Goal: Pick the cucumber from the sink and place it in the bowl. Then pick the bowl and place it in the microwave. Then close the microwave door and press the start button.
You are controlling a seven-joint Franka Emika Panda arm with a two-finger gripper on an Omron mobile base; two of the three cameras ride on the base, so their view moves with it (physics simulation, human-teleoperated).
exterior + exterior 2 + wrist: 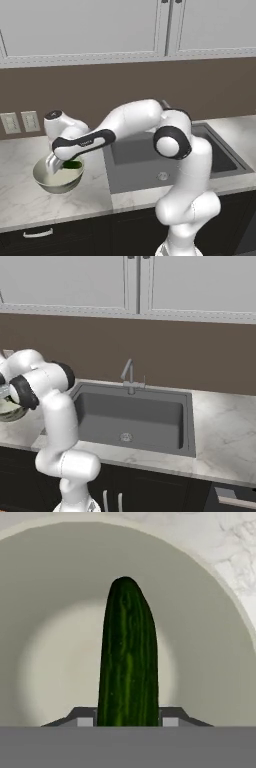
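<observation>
Hand view looks down into the bowl [45, 637], where the pincer [128, 721] is clamped on the cucumber [127, 657], a dark fingertip [82, 717] on each side. From the left base view the bowl stands on the marble bench [20, 200] left of the sink [145, 175].

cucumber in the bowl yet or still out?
In, but not released: cucumber hangs inside the bowl, tool shut on it.

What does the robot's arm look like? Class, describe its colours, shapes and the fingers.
The arm has smooth, rounded white shells with black rings at the joints and a black band near the wrist. The gripper has two small dark fingers with pale grey pads.
</observation>
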